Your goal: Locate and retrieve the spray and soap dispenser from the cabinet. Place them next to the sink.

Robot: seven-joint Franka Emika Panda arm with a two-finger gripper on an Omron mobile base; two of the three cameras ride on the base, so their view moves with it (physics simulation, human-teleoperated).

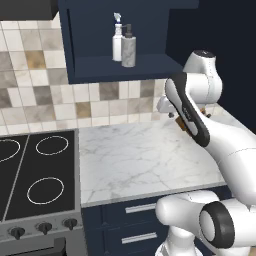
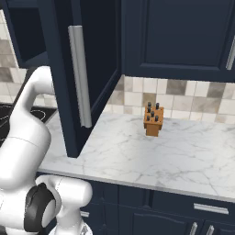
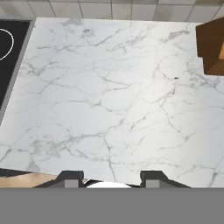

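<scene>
The navy cabinet (image 1: 75, 50) stands open on the wall above the counter. On its shelf the white spray (image 1: 117, 44) stands upright just behind the grey soap dispenser (image 1: 129, 51), and the two are close together. In the hand view my gripper (image 3: 111, 177) points down at bare marble, well below the shelf. Its fingertips (image 3: 70, 177) stand apart with nothing between them. The sink is out of view.
The cabinet's open door (image 2: 98, 69), with a long silver handle (image 2: 80, 75), juts out over the marble counter (image 1: 140, 160). A wooden knife block (image 2: 153, 120) stands by the tiled wall. The black stovetop (image 1: 35, 175) lies left of the counter. Drawers (image 1: 135, 220) run below.
</scene>
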